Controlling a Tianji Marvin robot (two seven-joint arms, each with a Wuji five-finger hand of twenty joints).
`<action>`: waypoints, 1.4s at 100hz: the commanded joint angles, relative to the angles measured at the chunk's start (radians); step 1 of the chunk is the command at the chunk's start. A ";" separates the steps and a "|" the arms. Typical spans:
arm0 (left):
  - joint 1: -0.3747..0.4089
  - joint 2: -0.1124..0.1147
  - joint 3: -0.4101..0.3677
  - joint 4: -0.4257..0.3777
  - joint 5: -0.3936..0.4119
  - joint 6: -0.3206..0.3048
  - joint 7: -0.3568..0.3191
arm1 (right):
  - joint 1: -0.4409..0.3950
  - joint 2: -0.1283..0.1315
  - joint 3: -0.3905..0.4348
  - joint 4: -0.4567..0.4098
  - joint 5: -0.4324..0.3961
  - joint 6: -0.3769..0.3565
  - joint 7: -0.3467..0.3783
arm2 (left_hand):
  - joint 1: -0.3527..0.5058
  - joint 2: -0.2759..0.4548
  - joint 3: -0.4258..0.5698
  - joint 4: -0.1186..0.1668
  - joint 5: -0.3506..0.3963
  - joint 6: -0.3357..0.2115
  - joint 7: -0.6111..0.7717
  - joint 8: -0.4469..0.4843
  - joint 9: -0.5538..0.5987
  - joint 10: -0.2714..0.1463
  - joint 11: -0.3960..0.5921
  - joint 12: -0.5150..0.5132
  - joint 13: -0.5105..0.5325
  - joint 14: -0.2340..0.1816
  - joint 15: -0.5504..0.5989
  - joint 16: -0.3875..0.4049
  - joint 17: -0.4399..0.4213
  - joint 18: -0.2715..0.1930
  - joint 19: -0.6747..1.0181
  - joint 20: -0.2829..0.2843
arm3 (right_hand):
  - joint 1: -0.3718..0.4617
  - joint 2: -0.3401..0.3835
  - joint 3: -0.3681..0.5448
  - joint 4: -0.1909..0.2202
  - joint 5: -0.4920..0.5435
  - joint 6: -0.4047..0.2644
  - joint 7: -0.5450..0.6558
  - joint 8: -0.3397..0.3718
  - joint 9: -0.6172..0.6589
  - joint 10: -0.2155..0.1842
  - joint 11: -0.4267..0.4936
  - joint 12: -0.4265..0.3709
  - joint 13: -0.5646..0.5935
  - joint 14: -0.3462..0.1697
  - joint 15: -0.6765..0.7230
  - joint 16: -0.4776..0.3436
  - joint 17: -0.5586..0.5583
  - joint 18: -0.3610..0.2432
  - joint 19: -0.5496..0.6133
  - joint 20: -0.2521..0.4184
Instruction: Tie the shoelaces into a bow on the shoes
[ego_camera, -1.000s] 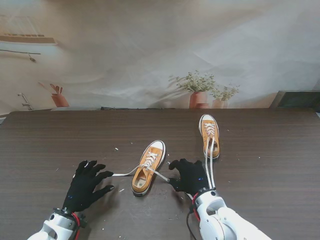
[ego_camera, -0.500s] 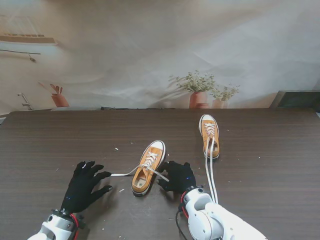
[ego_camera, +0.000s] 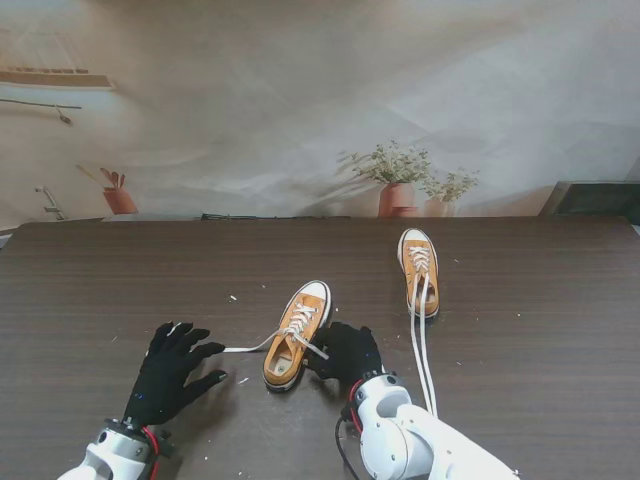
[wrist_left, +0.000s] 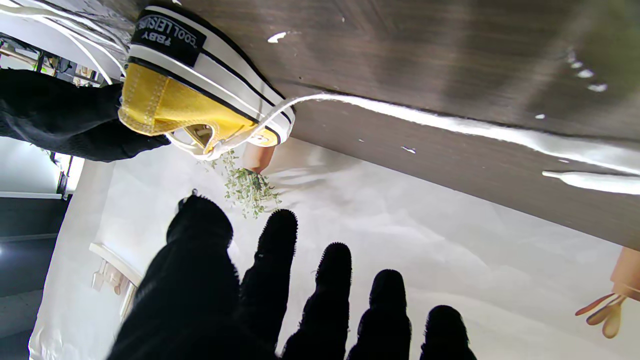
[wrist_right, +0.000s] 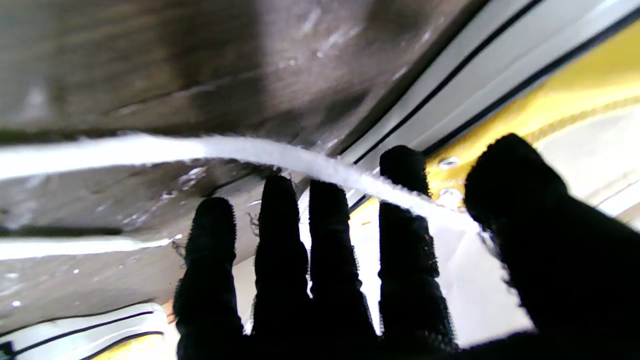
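Dark wooden desk (ego_camera: 120, 270) carries two shoes; the near shoe (ego_camera: 296, 334) sits mid-desk, laces splayed sideways for grabbing. Right hand (ego_camera: 347, 352) reaches its right lace (wrist_right: 280, 157), fingers apart, not gripping. Left hand (ego_camera: 170, 368) rests open beside the left lace (ego_camera: 248, 348).

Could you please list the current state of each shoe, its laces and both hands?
Near shoe: upright, untied, angled.
Near shoe's laces: loose, trailing to both sides.
Far shoe: upright, untied.
Far shoe's laces: two strands lying toward me.
Left hand: open, fingers spread, holding nothing.
Right hand: beside near shoe, at its lace; grip unclear.
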 joint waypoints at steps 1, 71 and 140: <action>-0.001 -0.004 0.003 -0.003 -0.005 -0.009 -0.015 | -0.028 -0.015 0.000 0.025 0.008 0.008 -0.007 | -0.021 0.021 -0.014 -0.003 0.029 -0.050 0.007 0.022 -0.003 -0.003 0.006 -0.018 -0.035 0.003 0.021 -0.026 -0.005 -0.004 -0.022 0.018 | 0.051 -0.051 0.051 -0.034 0.048 -0.038 0.062 -0.016 0.042 -0.013 0.013 -0.008 0.092 0.073 0.068 0.019 0.029 0.024 0.021 0.000; -0.014 -0.011 0.015 0.013 -0.036 -0.059 -0.010 | -0.162 0.027 0.172 -0.272 0.209 -0.003 0.193 | -0.016 0.030 -0.017 -0.003 0.028 -0.043 0.000 0.020 0.003 0.003 0.007 -0.018 -0.051 0.007 0.085 -0.058 -0.004 -0.015 -0.027 0.012 | 0.170 0.042 0.015 -0.027 0.074 -0.043 0.132 0.154 0.543 0.003 -0.094 -0.086 0.584 0.124 0.064 0.026 0.345 0.114 0.075 -0.184; -0.040 0.007 0.066 -0.190 -0.037 0.193 -0.239 | -0.139 0.072 0.208 -0.291 0.246 -0.050 0.369 | -0.074 0.003 -0.017 0.007 -0.056 -0.014 -0.155 -0.069 -0.011 -0.019 -0.051 -0.061 -0.015 0.082 -0.010 -0.121 0.040 0.106 0.013 0.041 | 0.121 0.036 0.005 -0.027 0.084 -0.046 0.146 0.089 0.654 -0.152 0.478 0.297 0.659 -0.132 1.263 0.458 0.946 0.006 0.982 0.281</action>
